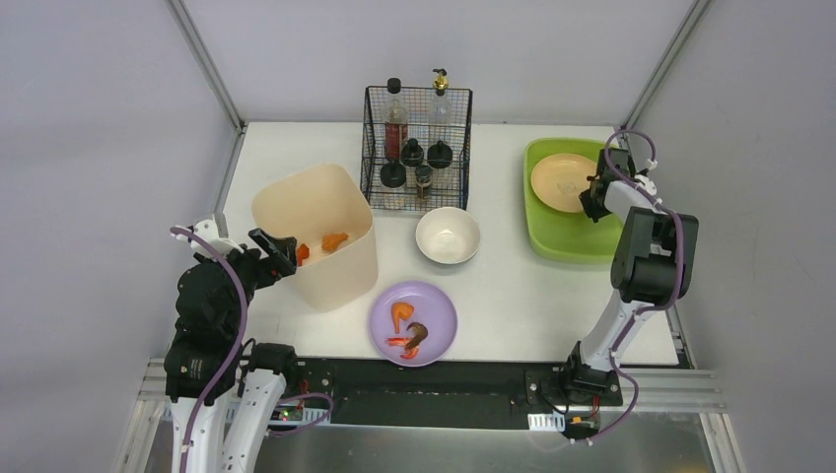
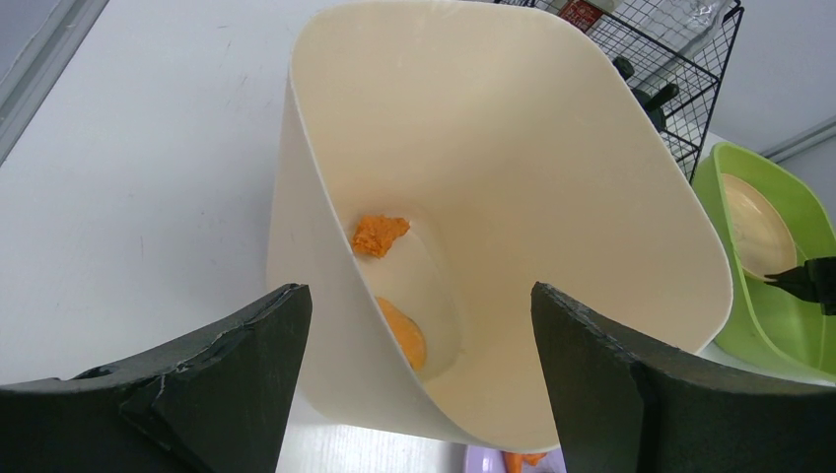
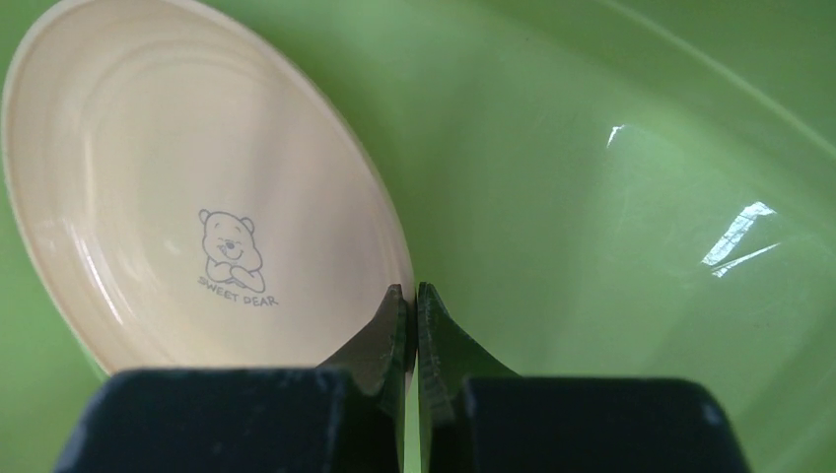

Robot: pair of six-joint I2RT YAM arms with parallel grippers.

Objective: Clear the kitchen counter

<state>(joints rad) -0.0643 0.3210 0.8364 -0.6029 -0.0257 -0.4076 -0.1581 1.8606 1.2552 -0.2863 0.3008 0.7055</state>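
White and matte, the kitchen counter (image 1: 513, 286) fills the middle of the top view, between grey walls and metal rails. At its 2 o'clock corner sits a lime-green tub (image 1: 552, 241), and inside it is a cream plate (image 1: 560, 182) printed with a small bear and the words "SWEET DEAR". The right gripper (image 1: 592, 195) reaches into the tub from the plate's 3 o'clock side. In the right wrist view its jaws are pressed almost together, pinching the rim of the plate (image 3: 177, 197) between the fingertips of the gripper (image 3: 411, 296). Whether the plate rests on the tub floor cannot be told.

At the counter's 9 o'clock stands a tall cream bin (image 1: 345, 266). The left gripper (image 1: 284, 251) hangs over the bin's 9 o'clock rim with its jaws spread wide and nothing between them. The left wrist view looks down past that gripper (image 2: 414, 293) into the bin (image 2: 552, 197), where two orange food pieces (image 2: 380, 235) lie at the bottom.

A purple plate (image 1: 439, 315) lies at the counter's 6 o'clock, near the edge, carrying orange, red and brown scraps (image 1: 406, 333). A white bowl (image 1: 448, 235) sits near the centre, just beside the bin's 3 o'clock side. At 12 o'clock a black wire basket (image 1: 453, 187) holds bottles and dark-capped jars.
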